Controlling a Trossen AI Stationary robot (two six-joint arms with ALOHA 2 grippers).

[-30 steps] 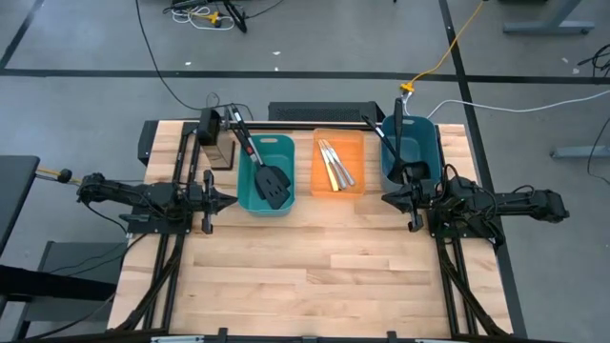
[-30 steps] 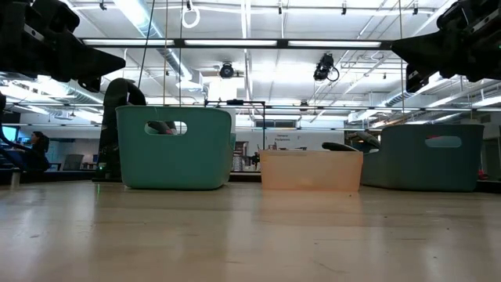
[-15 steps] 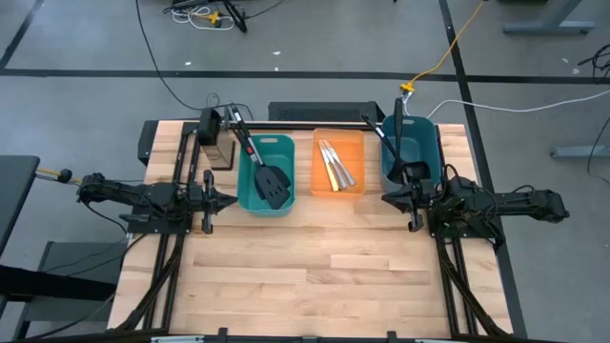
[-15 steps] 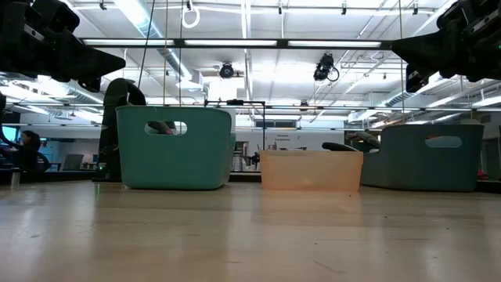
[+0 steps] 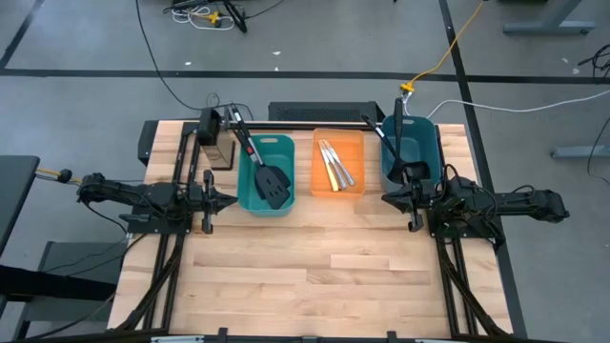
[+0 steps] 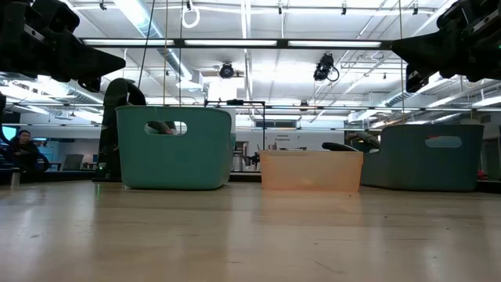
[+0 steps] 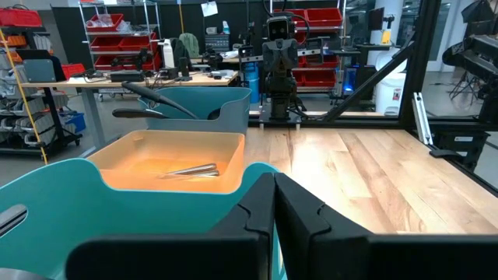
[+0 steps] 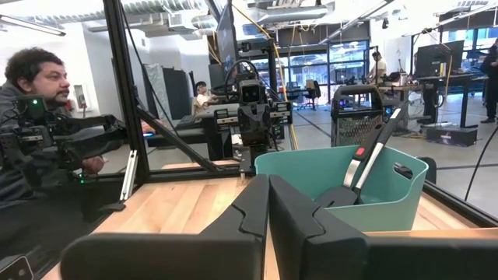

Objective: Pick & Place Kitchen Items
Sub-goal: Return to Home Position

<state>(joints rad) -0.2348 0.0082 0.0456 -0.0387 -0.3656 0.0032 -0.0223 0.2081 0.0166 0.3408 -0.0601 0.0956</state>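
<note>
Nothing has shifted: the left gripper (image 5: 229, 200) and right gripper (image 5: 388, 198) stay parked, fingers pressed together and empty, while the knives (image 5: 335, 167) lie in the orange bin (image 5: 338, 192), with the spatulas (image 5: 274, 183) and ladles (image 5: 401, 143) in the teal bins (image 5: 286, 143) either side, so sorting looks finished.

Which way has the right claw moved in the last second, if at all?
No. In the high view the right claw stays just off the right teal bin's near edge, as before.

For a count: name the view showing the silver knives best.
High view: the silver knives lie fully exposed in the orange bin. Left wrist view shows them low, foreshortened. Low view shows only the bin's wall; right wrist view, nothing.
</note>
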